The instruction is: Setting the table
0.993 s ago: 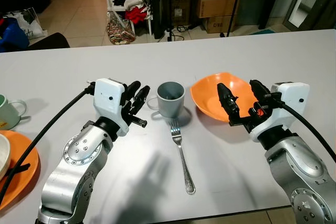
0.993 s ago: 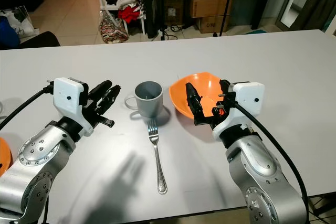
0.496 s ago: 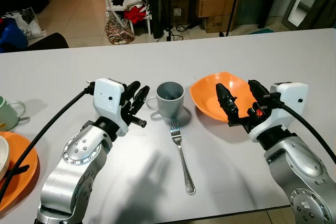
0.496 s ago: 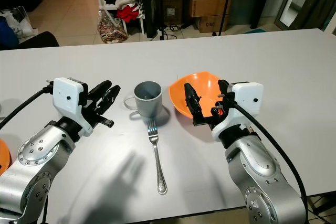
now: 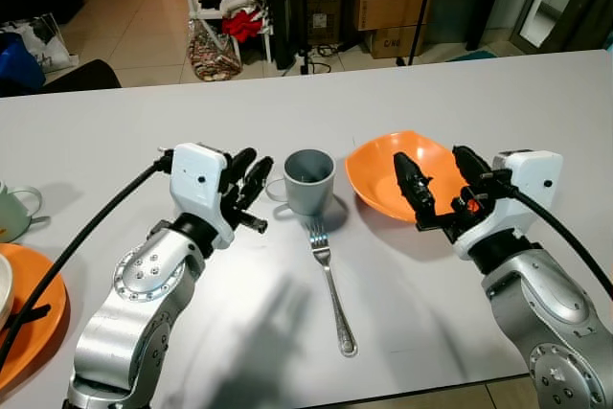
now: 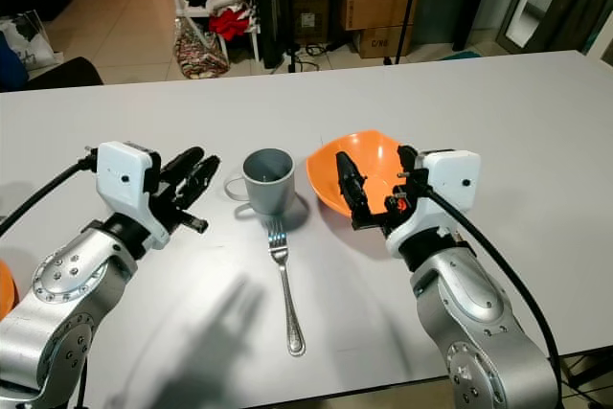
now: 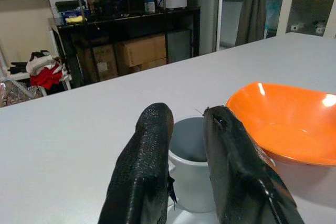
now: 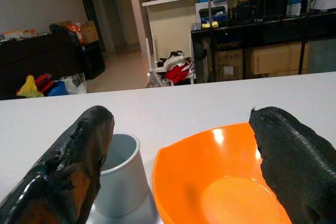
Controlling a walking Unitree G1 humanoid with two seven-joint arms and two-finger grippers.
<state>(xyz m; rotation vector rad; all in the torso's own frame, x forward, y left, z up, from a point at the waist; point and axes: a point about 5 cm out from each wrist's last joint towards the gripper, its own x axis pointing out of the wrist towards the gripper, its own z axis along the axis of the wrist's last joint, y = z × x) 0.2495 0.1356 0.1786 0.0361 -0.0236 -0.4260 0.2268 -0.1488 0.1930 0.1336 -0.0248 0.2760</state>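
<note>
A grey mug (image 5: 310, 179) is seen just ahead of the left gripper (image 5: 251, 179), whose jaws are held narrow, nearly together, around nothing; the mug's handle is turned toward them. An orange bowl (image 5: 381, 170) lies between and just beyond the jaws of the right gripper (image 5: 442, 179), which are spread wide and hold nothing. A fork (image 5: 330, 283) is laid on the table (image 5: 412, 93) below the mug, tines toward it, between the two arms.

The table is white and matte. At its left edge an orange plate (image 5: 38, 318) and a pale green cup (image 5: 11, 214) are partly seen. Beyond it, a tiled floor, a rack with clothes (image 5: 230, 7) and cardboard boxes (image 5: 393, 11) under a dark desk are visible.

Both silver forearms are raised over the table, wrists tilted forward.
</note>
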